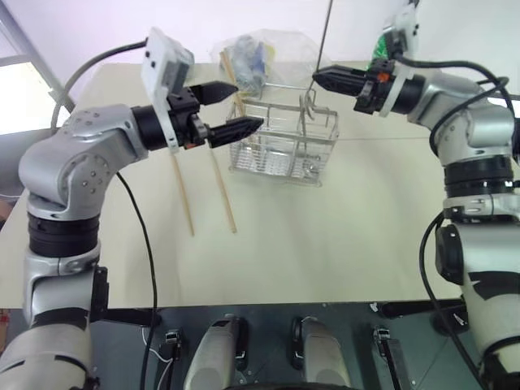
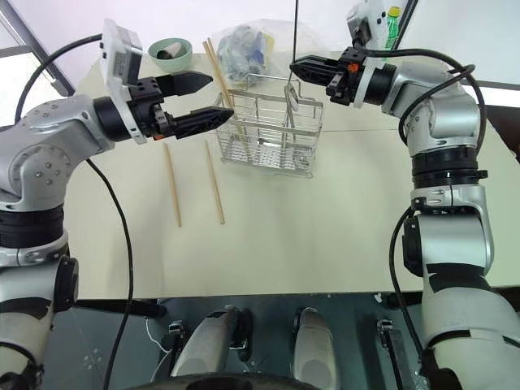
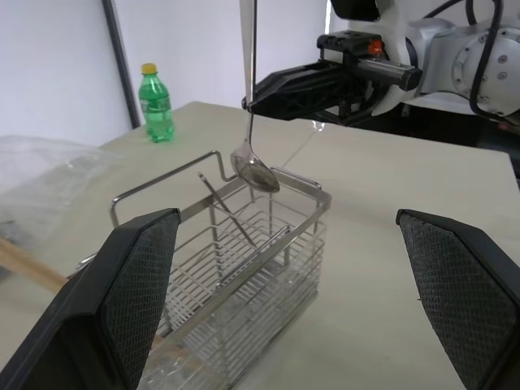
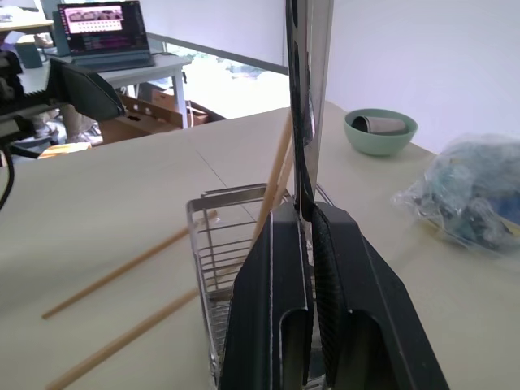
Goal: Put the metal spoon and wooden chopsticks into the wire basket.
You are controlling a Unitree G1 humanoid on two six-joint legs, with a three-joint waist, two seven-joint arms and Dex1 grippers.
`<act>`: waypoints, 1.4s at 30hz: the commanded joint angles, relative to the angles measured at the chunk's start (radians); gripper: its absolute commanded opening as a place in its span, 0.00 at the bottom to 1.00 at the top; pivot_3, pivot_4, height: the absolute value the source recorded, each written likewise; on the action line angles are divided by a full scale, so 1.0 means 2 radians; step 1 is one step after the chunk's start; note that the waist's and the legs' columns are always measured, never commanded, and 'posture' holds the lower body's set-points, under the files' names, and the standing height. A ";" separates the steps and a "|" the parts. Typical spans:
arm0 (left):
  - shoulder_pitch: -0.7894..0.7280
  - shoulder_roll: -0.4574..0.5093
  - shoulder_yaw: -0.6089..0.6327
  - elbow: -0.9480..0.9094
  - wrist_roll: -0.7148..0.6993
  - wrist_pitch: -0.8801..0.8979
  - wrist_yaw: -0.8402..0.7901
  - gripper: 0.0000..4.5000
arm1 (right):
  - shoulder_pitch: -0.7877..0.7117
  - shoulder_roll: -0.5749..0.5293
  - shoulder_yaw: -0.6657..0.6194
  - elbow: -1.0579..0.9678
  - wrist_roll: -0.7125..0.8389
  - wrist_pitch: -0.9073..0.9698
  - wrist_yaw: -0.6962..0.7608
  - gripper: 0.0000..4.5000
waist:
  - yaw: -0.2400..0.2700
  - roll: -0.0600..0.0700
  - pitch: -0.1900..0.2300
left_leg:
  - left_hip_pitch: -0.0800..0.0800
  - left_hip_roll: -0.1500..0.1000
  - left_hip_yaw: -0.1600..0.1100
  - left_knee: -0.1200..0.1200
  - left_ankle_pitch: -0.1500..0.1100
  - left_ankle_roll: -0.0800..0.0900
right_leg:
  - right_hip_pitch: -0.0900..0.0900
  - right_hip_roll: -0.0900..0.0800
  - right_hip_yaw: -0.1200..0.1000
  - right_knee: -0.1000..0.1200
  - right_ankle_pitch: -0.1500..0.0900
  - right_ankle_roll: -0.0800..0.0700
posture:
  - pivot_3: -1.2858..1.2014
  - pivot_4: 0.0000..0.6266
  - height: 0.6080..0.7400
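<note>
Now right tool [image 3: 248,104] pinching metal spoon [image 3: 256,166] — above wire basket [image 3: 236,268] rim.

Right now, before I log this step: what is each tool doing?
Left tool: open, holding nothing.
Right tool: closed on the metal spoon, which hangs bowl down over the wire basket.

no readable text anywhere: green bottle [image 3: 156,104] label near the table's far edge and laptop screen [image 4: 96,18] beyond the table both too small to read
</note>
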 commanded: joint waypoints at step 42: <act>-0.137 -0.134 0.134 0.457 0.229 0.150 0.386 1.00 | 0.207 -0.103 -0.170 -0.356 0.230 0.225 0.021 0.99 | 0.004 -0.002 0.000 | 0.000 0.000 -0.001 0.001 -0.001 -0.001 | 0.000 -0.001 0.000 0.000 0.000 0.001 | 0.52 0.24 0.59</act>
